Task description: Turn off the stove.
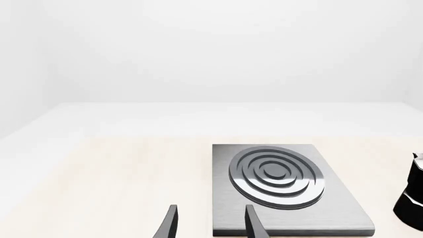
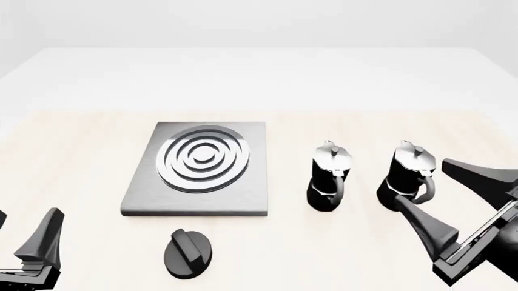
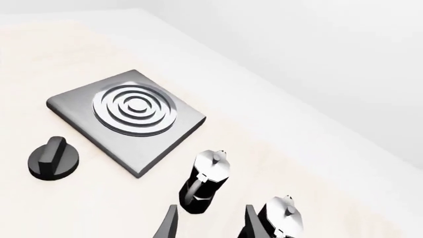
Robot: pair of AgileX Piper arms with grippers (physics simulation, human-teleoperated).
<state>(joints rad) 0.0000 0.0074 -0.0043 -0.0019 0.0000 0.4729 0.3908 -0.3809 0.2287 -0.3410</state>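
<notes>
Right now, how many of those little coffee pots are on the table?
2. One moka pot stands just right of the stove; the other moka pot stands further right, close to the right gripper. None seems hidden.

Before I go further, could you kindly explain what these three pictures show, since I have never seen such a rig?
These are simulator renders of two robot arms at a table. One picture looks from above and behind both arms; the other two come from cameras just behind each claw. On the table lie a grey stove slab with silver rings, its separate black knob, and two moka pots. The left claw and right claw are both open, holding nothing.
</notes>
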